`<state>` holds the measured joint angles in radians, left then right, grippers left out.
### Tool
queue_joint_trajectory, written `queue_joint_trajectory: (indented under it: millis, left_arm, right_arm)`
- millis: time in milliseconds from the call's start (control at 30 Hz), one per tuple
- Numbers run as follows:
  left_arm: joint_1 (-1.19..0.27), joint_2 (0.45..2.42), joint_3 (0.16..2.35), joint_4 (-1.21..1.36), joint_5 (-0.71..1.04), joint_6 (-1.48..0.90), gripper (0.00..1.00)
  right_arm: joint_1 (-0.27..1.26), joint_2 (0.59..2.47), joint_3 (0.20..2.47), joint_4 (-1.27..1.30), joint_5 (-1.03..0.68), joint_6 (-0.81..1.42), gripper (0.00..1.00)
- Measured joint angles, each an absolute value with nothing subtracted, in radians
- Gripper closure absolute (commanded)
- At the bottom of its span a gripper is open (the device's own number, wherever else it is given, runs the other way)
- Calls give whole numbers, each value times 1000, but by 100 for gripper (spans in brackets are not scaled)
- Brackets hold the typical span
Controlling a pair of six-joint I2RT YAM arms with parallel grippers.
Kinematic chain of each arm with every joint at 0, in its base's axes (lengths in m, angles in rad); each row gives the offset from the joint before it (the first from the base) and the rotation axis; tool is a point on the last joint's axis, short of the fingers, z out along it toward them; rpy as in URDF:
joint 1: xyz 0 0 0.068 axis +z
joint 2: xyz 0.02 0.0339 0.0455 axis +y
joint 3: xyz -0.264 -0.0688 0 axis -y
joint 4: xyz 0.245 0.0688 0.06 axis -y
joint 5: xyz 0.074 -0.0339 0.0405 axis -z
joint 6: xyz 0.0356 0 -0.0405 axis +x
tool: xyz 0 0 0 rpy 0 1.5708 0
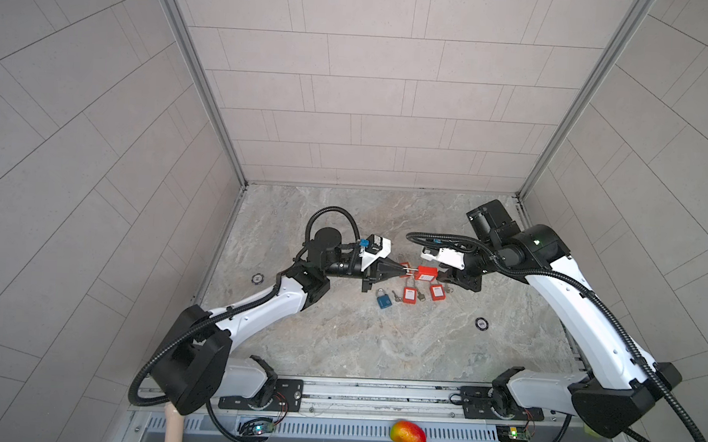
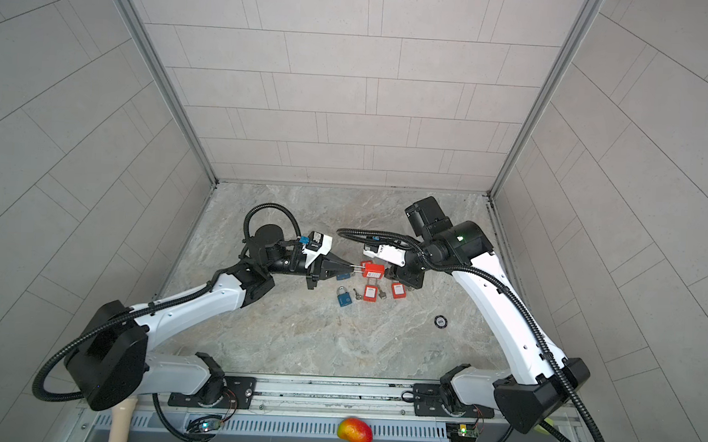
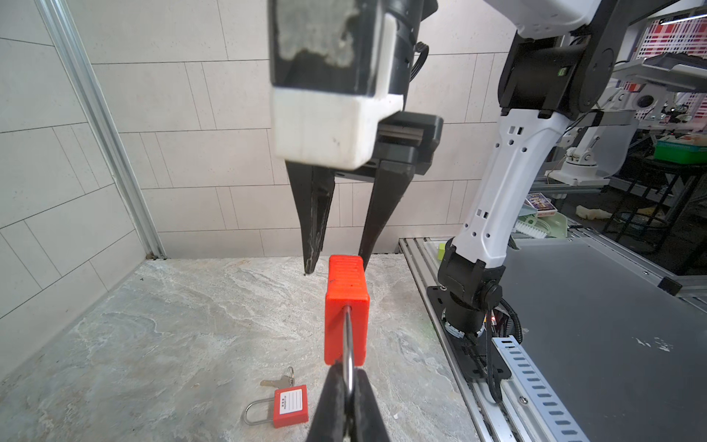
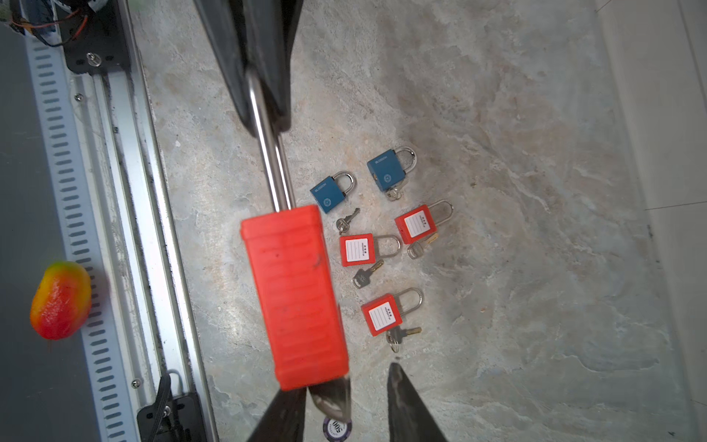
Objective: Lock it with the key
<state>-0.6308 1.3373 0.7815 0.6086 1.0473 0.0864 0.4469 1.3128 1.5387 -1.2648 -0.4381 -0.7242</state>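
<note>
**One red lock held in the air between two grippers, five spares beneath**

Clock is read in a top view, centred on the held lock, with 12 at the back wall.

- 6 o'clock, nearest: one mango (image 1: pixel 407 435), off the table beyond the front rail (image 1: pixel 376 391).
- Table (image 1: pixel 337 346): an open strip of marble lies between the rail and the lock cluster.
- Poker chips: two. First chip (image 1: pixel 481 322) is at 4 o'clock. Second chip (image 1: pixel 259 278) is well out at 9, near the left edge.
- Blue padlocks: two, lying flat. Near blue padlock (image 4: pixel 332 193) is at 8 o'clock. Far blue padlock (image 4: pixel 388 168) lies under the left arm's wrist.
- Red padlocks on the marble: three, at (image 4: pixel 357 249), (image 4: pixel 382 313) and (image 4: pixel 417 225).
- Loose keys (image 4: pixel 365 275): five, each touching or just beside a lock.
- Held red padlock (image 1: pixel 427 273): one, clear of the table and lying level, with its shackle toward 9 and its base toward 3.
- Left gripper (image 3: pixel 348 377): at 9, fingers pinched on the shackle.
- Right gripper (image 4: pixel 350 379): at 3, fingers spread either side of the lock's base.
- Key (image 4: pixel 331 400): its bow shows at that base, just beside one finger and apart from the other. I can't tell whether it is seated in the lock.
- 12 o'clock: open marble runs to the back wall (image 1: pixel 368 148).
</note>
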Motion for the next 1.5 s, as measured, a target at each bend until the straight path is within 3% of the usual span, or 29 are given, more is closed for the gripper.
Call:
queue_joint_trajectory:
  millis: [233, 533, 833, 1500]
  left_arm:
    - [-635, 1337, 782, 603, 1041, 86, 100]
    - [-635, 1353, 814, 583, 1042, 86, 100]
    - [-635, 1359, 849, 484, 1048, 165, 100]
    - [-574, 1350, 934, 163, 1084, 372, 100]
  right_arm:
    - [448, 1301, 1474, -1213, -422, -741, 78]
    - [451, 1189, 1396, -1127, -398, -762, 81]
    - [460, 1230, 1397, -1168, -412, -799, 97]
    - [389, 1204, 1238, -1083, -509, -839, 100]
